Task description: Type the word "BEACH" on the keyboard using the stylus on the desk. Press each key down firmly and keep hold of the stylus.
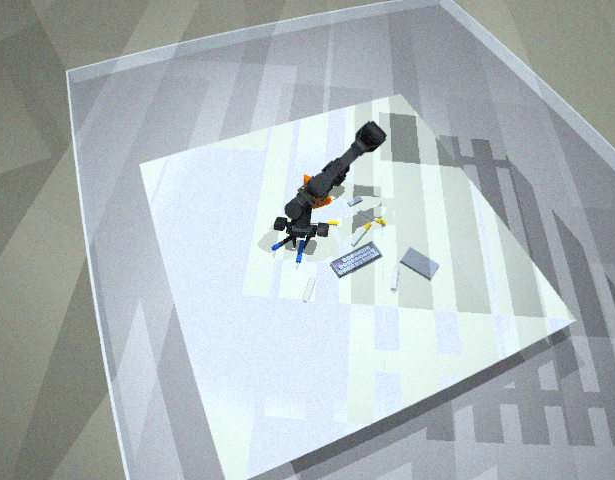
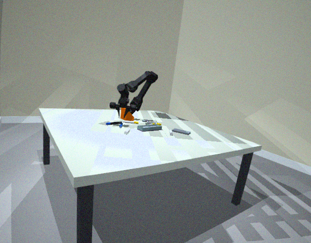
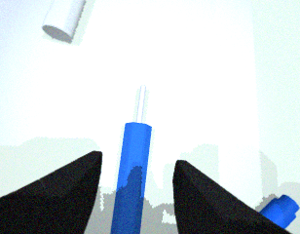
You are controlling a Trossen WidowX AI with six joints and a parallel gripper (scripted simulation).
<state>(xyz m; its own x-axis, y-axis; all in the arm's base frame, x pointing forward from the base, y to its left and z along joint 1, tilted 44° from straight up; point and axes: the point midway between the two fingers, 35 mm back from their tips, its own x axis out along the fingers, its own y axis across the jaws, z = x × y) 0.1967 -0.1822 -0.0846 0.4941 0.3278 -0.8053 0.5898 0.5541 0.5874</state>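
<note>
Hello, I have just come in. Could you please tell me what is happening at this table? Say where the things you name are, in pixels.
A black robot arm has its pincer [image 1: 297, 242] [image 3: 138, 165] open above a blue tool with a thin pale tip [image 1: 300, 251] [image 3: 131, 171]. It holds nothing yet. The tool, probably the stylus for typing "BEACH", lies between the spread fingers in the wrist view. The keyboard [image 1: 356, 259] [image 2: 149, 127] is off to one side, and nothing is pressing its keys.
</note>
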